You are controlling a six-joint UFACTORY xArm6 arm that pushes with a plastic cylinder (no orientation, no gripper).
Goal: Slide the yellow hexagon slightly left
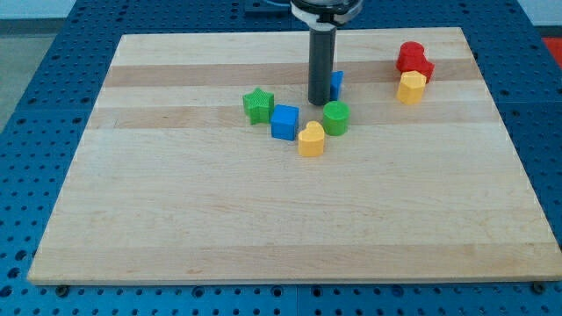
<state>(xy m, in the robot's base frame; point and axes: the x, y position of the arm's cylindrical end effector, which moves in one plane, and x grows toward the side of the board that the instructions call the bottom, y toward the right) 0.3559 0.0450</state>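
Note:
The yellow hexagon lies near the view's upper right, touching the lower side of a red block. My tip stands well to its left, about a hundred pixels away, just above the green cylinder. A blue block is partly hidden behind the rod on its right side.
A green star, a blue cube and a yellow heart lie in a cluster left of and below my tip. The wooden board sits on a blue perforated table; its right edge runs close to the red block.

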